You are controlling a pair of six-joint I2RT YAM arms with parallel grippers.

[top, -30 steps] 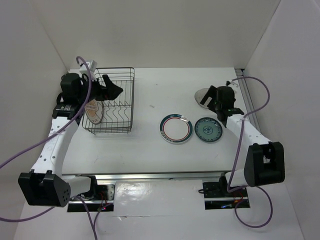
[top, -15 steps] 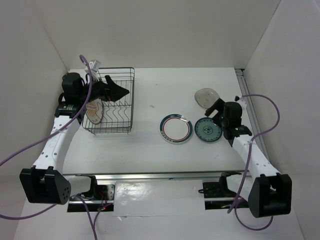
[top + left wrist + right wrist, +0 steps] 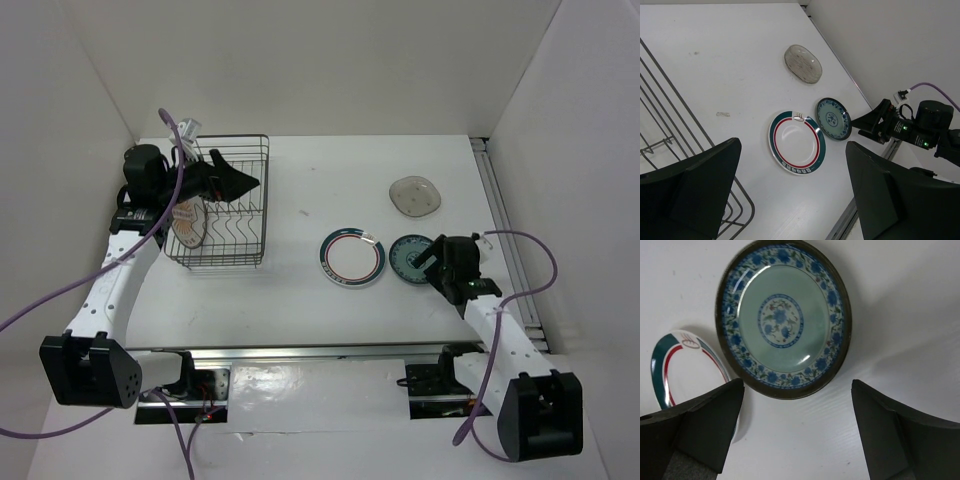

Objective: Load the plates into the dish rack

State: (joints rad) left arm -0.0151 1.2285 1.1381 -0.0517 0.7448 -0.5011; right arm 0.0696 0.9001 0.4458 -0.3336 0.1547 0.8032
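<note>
Top camera: looks down from behind me. Right wrist: close over the teal-green patterned round plate [image 3: 784, 317]; left wrist shares it, distant, three o'clock.

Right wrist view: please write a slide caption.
Open right gripper above the teal-green plate, with the red-and-teal rimmed plate beside it.

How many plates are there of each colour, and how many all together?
orange sunburst plate, standing in the dish rack: 1
red-and-teal ringed plate: 1
teal-green patterned plate: 1
pale grey plate: 1
Total: 4
</note>
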